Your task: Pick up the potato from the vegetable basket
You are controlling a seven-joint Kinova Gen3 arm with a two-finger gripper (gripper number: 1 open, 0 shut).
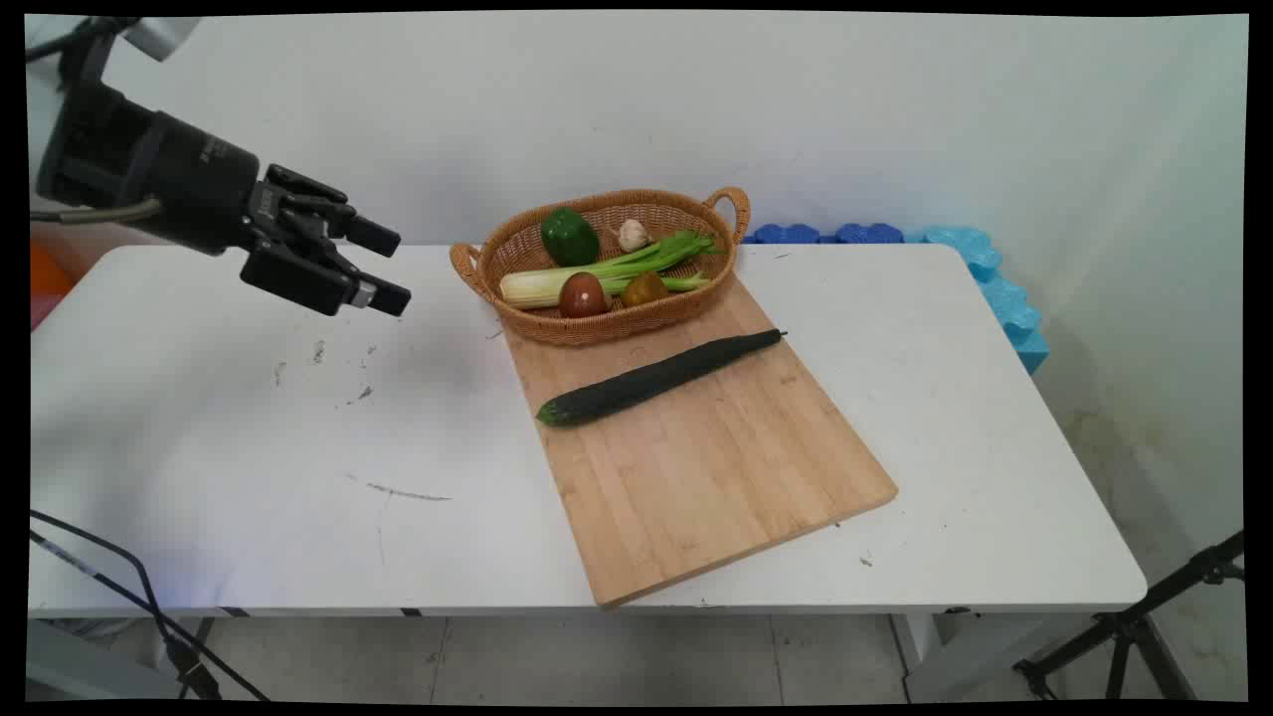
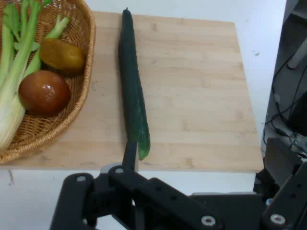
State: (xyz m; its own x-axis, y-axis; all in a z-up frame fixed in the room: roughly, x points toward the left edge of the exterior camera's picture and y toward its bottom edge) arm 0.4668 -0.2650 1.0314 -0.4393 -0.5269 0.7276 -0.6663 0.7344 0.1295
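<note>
The gripper (image 1: 383, 267) hovered with jaws spread, holding nothing, left of the wicker basket (image 1: 517, 249). The basket sat on the cutting board's (image 1: 716, 467) far end; 1 cucumber (image 1: 656, 378) lay just before it.

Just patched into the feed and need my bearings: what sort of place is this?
Probably a lab bench staged as a kitchen prep spot: a bare white table against a plain wall, a tripod leg beside it, and a cucumber on a cutting board by a basket of vegetables.

Fixed overhead front view, close hand view, both showing cutting board (image 1: 696, 457).
</note>
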